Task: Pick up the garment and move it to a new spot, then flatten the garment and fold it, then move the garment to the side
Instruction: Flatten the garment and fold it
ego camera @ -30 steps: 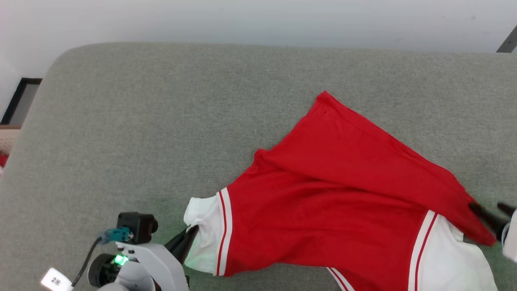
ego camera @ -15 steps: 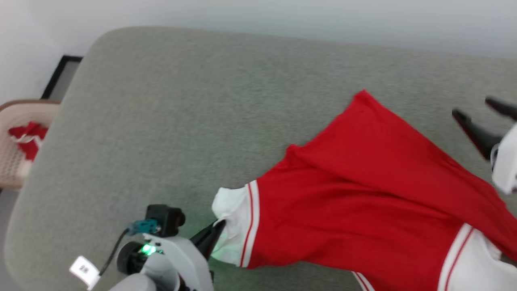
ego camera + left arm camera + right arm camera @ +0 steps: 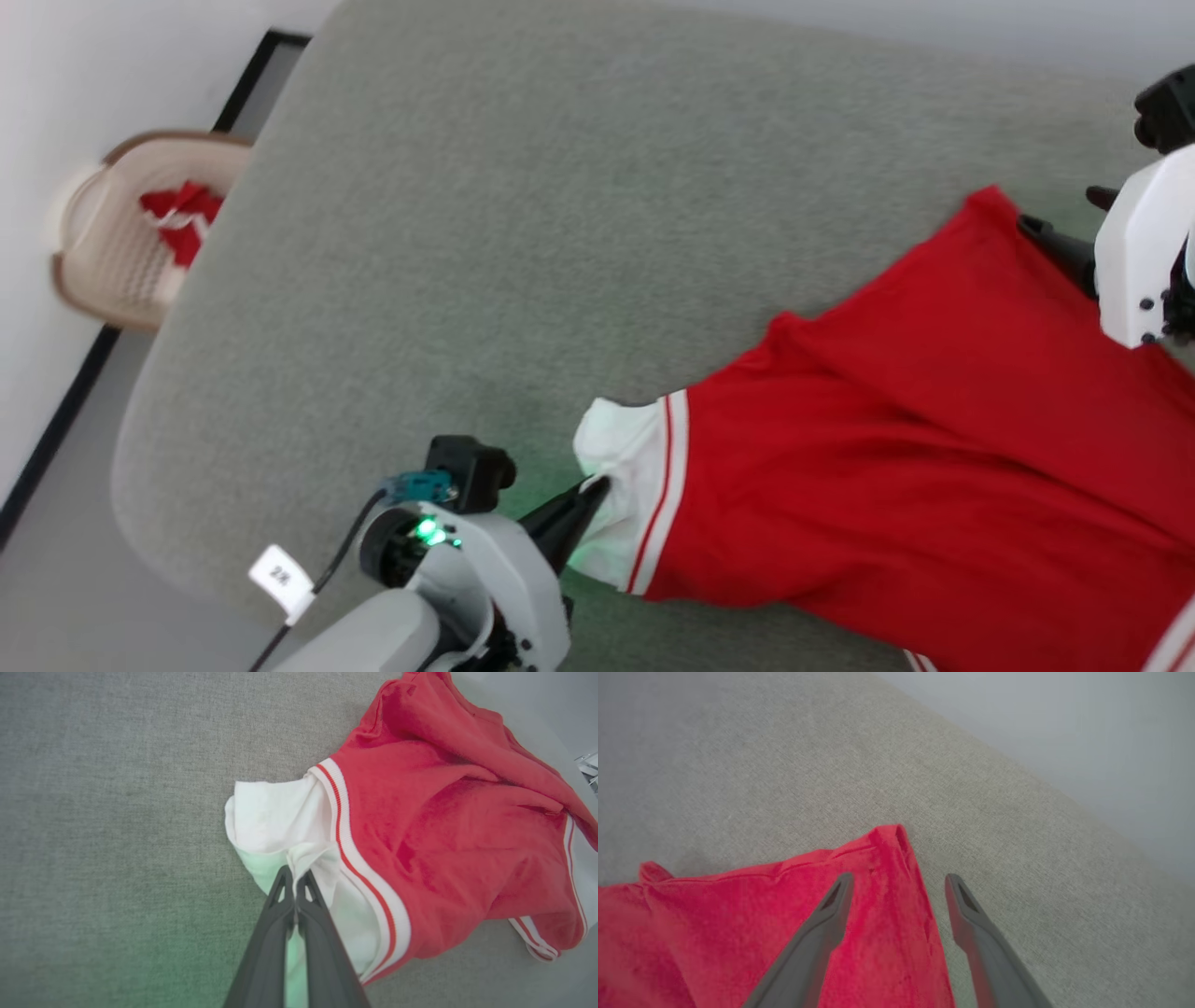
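one sleeve pinched, one corner waiting

at the far left, off the cushion, a beige basket (image 3: 112,266) is sitting on the floor, holding a small red-and-white bundle (image 3: 182,219). the grey cushion (image 3: 560,233) is taking up the middle. near its near edge the left claw (image 3: 596,487) is pressing together on the white sleeve (image 3: 621,448) of the red shirt (image 3: 915,439), pinching only a thin fold of the cuff. the shirt is lying rumpled over the right part of the cushion and running out of view at the near right. at its far right corner the right claw (image 3: 899,879) is hovering spread, one finger over red cloth and the other over bare cushion, gripping nothing.

what could be going wrong from here: the left pinch is looking shallow, so a firm pull may be slipping the cuff free. the right claw, closing where it is, may be catching one layer only or sliding off the corner, since the hem there is looking doubled. an uneven lift would be twisting the shirt rather than spreading it.

counting: one basket, one bundle, one cushion, one shirt, two claws.
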Available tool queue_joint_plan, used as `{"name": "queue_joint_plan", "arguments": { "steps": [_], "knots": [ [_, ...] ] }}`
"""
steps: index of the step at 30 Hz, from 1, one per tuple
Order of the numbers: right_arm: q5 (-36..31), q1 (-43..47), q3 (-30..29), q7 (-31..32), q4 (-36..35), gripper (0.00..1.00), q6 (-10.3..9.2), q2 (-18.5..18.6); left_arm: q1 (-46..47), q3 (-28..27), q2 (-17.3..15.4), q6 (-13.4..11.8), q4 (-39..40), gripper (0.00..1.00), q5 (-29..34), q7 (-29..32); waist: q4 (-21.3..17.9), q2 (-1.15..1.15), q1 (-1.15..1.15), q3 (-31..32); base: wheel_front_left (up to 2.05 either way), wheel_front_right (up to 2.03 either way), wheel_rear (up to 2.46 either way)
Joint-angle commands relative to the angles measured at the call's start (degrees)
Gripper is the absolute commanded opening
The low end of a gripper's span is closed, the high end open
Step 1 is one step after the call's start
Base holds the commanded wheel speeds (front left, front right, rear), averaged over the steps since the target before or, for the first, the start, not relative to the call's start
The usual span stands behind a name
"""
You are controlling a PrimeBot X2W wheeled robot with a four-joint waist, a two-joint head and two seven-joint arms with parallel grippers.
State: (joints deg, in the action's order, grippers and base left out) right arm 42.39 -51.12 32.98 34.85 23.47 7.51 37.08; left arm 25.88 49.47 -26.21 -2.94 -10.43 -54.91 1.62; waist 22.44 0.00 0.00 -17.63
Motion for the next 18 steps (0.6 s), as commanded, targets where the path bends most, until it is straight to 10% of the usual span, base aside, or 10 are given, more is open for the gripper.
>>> {"name": "queue_joint_plan", "arguments": {
  "steps": [1,12,15,16,18],
  "knots": [
    [0.71,-1.74,1.65,0.32,1.91,1.0,-0.04,0.43,0.98,0.23,0.78,0.57,-0.6,0.0,0.41,-0.32,3.3,0.0,0.0,-3.0,0.0,0.0,0.0],
    [4.45,-6.8,12.74,3.37,17.08,0.96,-0.06,0.01,3.36,1.22,4.15,3.6,-5.86,0.0,-0.06,-1.47,7.07,0.0,0.0,-5.76,0.0,0.0,0.0],
    [4.86,-7.0,14.52,4.73,20.61,0.16,-0.08,-0.39,3.52,1.23,4.4,4.09,-6.84,0.0,-0.14,-1.72,7.33,0.0,0.0,-5.83,0.0,0.0,0.0],
    [5.22,-7.05,14.96,5.24,21.46,0.0,-0.08,-0.64,3.53,1.21,4.42,4.21,-7.16,0.0,-0.19,-1.76,7.31,0.0,0.0,-5.81,0.0,0.0,0.0],
    [5.08,-7.25,15.75,6.16,22.8,0.0,-0.06,-1.08,3.6,1.11,4.42,4.35,-7.7,0.0,-0.39,-1.98,7.09,0.0,0.0,-5.7,0.0,0.0,0.0]
  ]
}}
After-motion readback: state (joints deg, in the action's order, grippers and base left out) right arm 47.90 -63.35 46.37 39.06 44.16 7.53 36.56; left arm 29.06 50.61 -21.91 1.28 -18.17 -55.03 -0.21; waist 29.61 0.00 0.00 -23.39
